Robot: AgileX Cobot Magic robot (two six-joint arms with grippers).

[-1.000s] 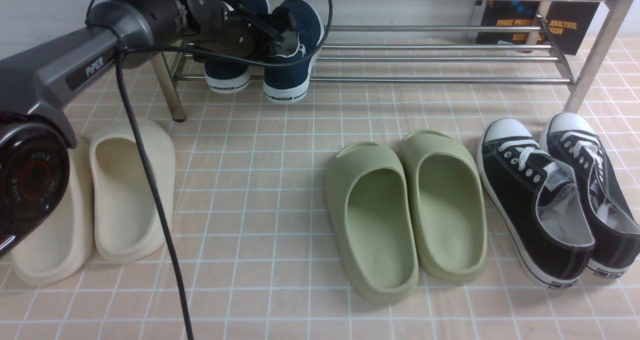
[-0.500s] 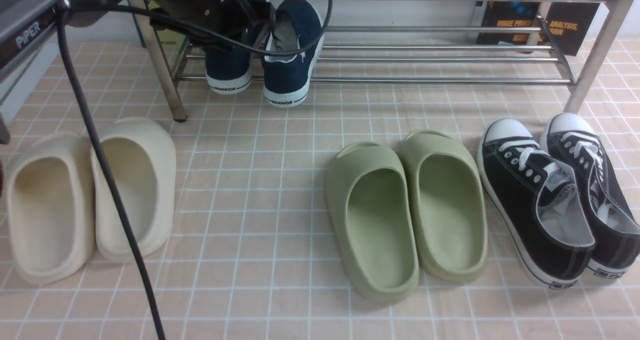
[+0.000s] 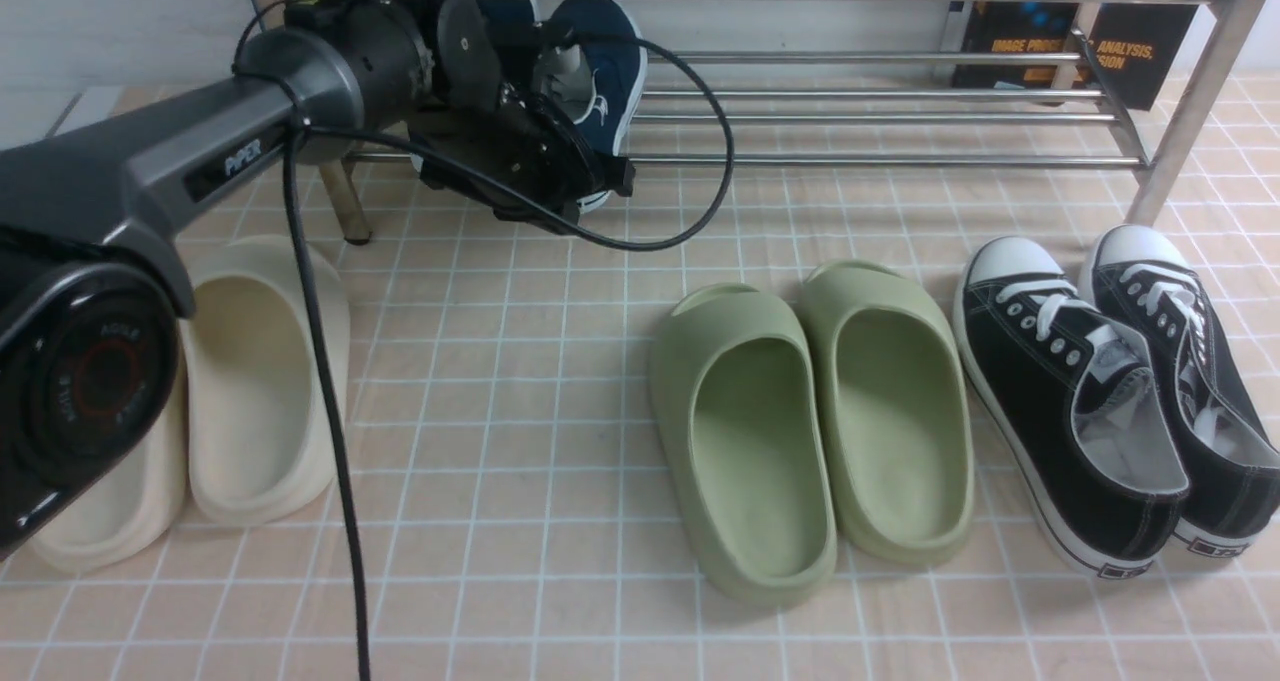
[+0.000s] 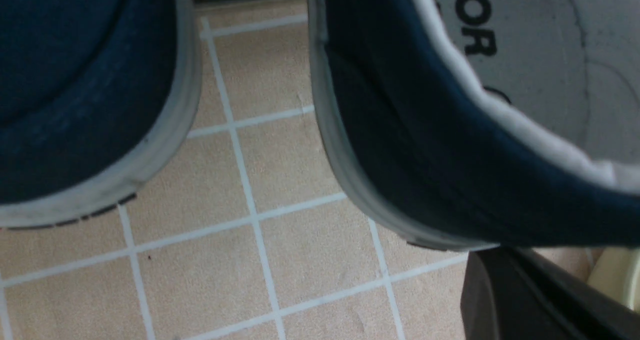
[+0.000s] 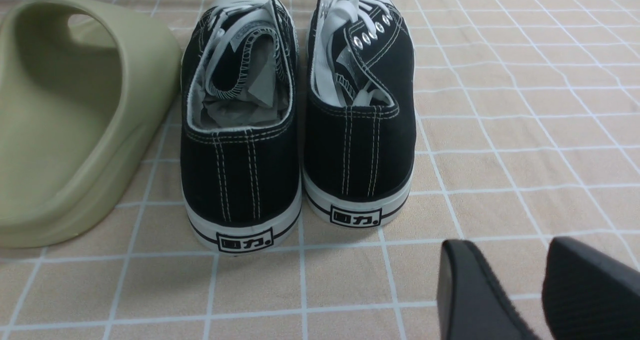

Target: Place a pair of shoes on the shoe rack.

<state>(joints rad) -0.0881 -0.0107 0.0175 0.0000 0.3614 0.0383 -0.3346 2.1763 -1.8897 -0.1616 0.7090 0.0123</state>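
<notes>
— Where do we find the navy shoes [image 3: 605,71]?
— On the lower bars of the shoe rack [image 3: 880,159], at its left end, heels toward us, partly hidden by our left arm [image 3: 200,161].
— And our hands?
— The left hand [image 3: 590,181], fingers together, sits at one shoe's heel. The right hand [image 5: 520,260], fingers apart, hovers near black sneakers [image 5: 300,130].

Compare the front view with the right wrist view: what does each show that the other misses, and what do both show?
Only the front view: the shoe rack, the navy shoes at its left end, the left arm stretched toward them, and the cream slides. Only the right wrist view: the right gripper, jaws apart, behind the sneakers' heels. Both: the black sneakers, the green slide beside them, and the tiled floor.
</notes>
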